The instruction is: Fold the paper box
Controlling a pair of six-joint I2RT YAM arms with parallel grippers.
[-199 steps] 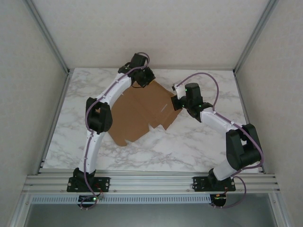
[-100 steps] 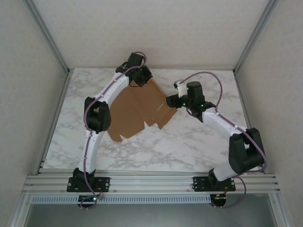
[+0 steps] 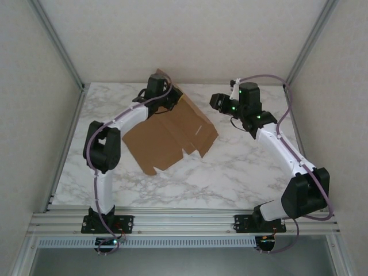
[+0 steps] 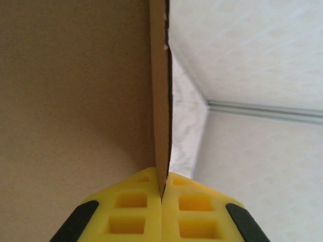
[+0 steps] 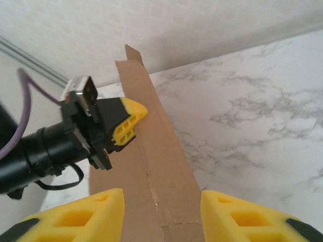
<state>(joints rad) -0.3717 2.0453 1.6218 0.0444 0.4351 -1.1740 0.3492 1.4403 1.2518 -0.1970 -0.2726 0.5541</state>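
Observation:
The paper box point(image 3: 169, 135) is a flat brown die-cut sheet, lifted at its far end and tilted off the marble table. My left gripper point(image 3: 163, 95) is shut on the sheet's far edge; in the left wrist view the cardboard point(image 4: 75, 91) runs up from between the closed yellow pads point(image 4: 132, 212). My right gripper point(image 3: 217, 102) hangs open to the right of the sheet, apart from it. Its wrist view has the cardboard panel point(image 5: 156, 171) between and beyond its spread yellow fingers point(image 5: 237, 217), and the left gripper point(image 5: 126, 123) on the sheet's edge.
The marble table point(image 3: 247, 167) lies open to the right and front of the sheet. Aluminium frame posts point(image 3: 57, 43) and pale walls close in the back and sides. A metal rail point(image 3: 184, 218) runs along the near edge.
The left gripper has lifted the sheet's far edge up and back, tilting the cardboard. The right gripper has let go of the sheet's right edge and pulled up and away to the right.

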